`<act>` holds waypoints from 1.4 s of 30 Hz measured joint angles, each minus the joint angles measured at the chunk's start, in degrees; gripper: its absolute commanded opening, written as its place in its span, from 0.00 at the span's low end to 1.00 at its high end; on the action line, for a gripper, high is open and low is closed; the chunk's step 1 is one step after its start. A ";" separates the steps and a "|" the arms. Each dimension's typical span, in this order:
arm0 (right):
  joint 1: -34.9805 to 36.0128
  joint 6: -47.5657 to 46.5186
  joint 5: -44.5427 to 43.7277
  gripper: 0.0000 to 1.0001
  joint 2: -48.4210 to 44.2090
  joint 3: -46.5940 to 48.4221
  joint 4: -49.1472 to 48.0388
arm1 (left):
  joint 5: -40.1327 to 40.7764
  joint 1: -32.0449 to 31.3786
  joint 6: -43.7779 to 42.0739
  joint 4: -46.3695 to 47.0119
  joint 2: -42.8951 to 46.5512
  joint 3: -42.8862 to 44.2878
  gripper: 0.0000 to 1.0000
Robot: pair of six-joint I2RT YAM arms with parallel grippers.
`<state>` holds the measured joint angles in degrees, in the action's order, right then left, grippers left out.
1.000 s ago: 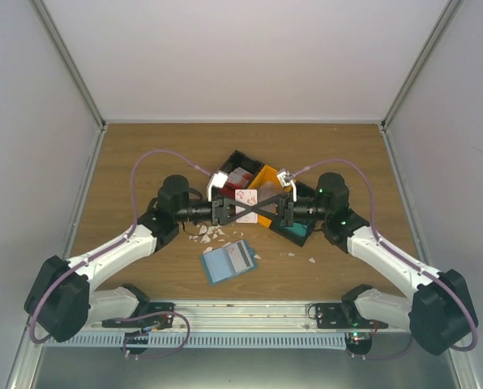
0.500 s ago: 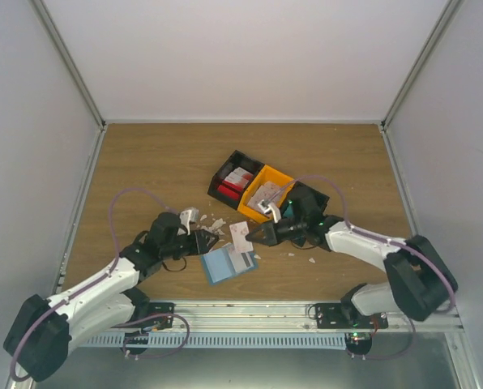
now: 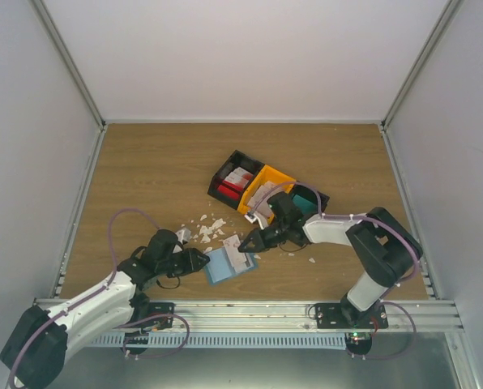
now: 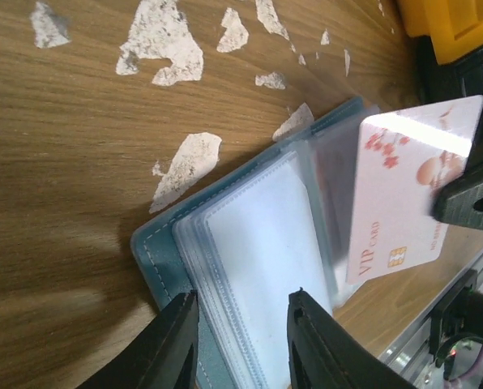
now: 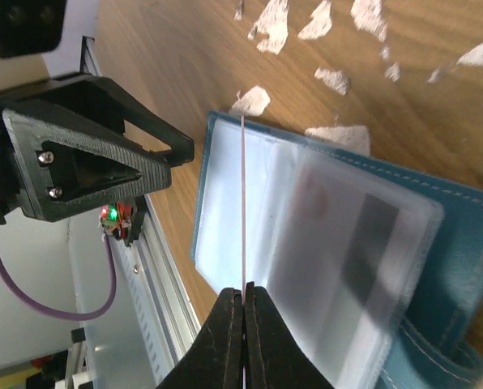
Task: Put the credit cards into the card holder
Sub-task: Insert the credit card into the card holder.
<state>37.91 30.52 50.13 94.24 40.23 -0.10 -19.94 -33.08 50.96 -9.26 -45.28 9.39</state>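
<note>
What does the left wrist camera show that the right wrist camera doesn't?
Only left wrist: the credit card face-on, with VIP lettering and a chip; the left gripper with its fingers apart over the clear sleeves; a corner of the yellow bin.
Only right wrist: that card edge-on, a thin line pinched in the right gripper; a dark-striped card already behind a sleeve; the left gripper's black body.
Both: the open card holder and white scraps on the wood.
</note>
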 measured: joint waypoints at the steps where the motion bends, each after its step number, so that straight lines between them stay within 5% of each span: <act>1: 0.55 0.37 -0.17 0.00 0.48 0.09 0.02 | -0.28 0.00 0.07 0.07 -0.07 -0.02 0.26; 19: 4.00 6.82 -6.75 0.01 0.52 0.20 0.33 | -3.45 -0.22 0.46 1.22 -3.54 -1.16 0.10; 42: 7.74 11.80 -5.84 0.01 5.75 0.61 -2.91 | -4.59 -0.63 0.07 3.91 -7.13 -1.33 0.06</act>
<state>45.65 42.33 44.29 99.98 40.84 -3.01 -24.53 -33.71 51.03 -5.34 -52.40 8.05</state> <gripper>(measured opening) 0.013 0.063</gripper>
